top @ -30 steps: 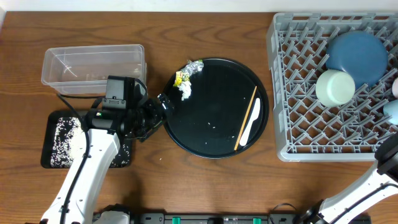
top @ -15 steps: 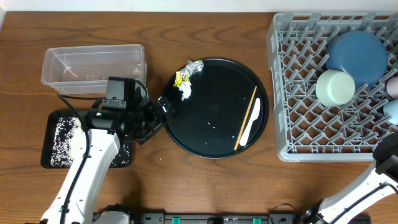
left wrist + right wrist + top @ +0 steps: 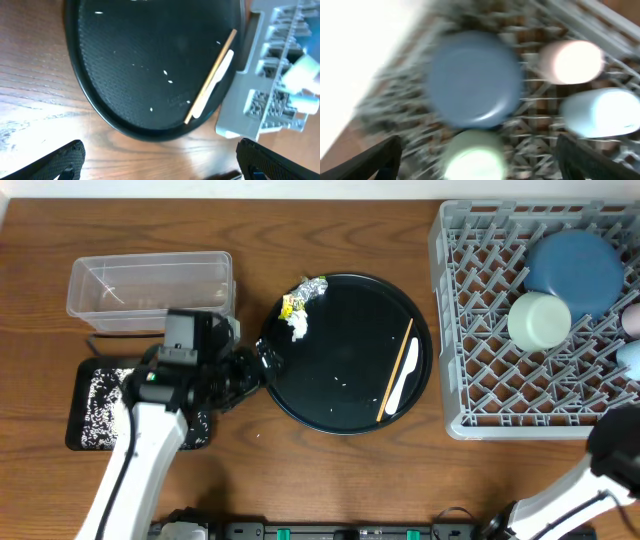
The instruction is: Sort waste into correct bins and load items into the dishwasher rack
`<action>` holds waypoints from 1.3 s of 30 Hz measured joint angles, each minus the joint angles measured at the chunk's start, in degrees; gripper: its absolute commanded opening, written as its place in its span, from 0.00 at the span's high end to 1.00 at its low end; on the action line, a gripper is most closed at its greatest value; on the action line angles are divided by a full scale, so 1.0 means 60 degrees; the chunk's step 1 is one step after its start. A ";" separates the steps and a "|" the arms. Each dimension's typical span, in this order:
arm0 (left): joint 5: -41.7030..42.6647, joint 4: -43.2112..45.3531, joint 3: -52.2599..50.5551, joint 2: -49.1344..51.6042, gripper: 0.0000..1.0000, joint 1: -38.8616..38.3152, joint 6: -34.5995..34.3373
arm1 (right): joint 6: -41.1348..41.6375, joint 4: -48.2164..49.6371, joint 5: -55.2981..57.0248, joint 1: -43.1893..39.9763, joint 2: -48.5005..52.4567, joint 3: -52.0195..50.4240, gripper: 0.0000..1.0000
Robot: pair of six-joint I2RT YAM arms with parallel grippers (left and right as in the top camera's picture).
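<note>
Wooden chopsticks and white spoon lie centre-right on the round black tray, not yet racked. Left pincer and right pincer stand spread, empty; next, likely a fine pinch on the chopsticks.

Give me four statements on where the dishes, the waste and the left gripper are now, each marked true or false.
1. The dark blue plate sits in the dishwasher rack. True.
2. The chopsticks lie in the clear tub. False: they lie on the round black tray, beside the white spoon.
3. The crumpled foil sits at the round black tray's edge. True.
4. The left gripper holds the white spoon. False: its jaws are open and empty.
</note>
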 measured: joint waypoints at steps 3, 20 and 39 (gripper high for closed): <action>-0.0331 -0.0590 0.0004 -0.0670 0.02 -0.0302 0.0237 | 0.0033 -0.0146 -0.0535 0.0998 -0.1122 0.0033 0.06; -0.4415 -0.3450 0.0011 -0.1177 0.02 0.0197 -0.1202 | 0.1916 -0.2324 0.0962 0.8586 -0.0699 -0.0240 0.09; -0.4594 -0.3508 0.0011 -0.1177 0.02 0.0197 -0.1351 | 0.5402 -0.3107 0.2532 1.0608 0.3187 -0.0353 0.17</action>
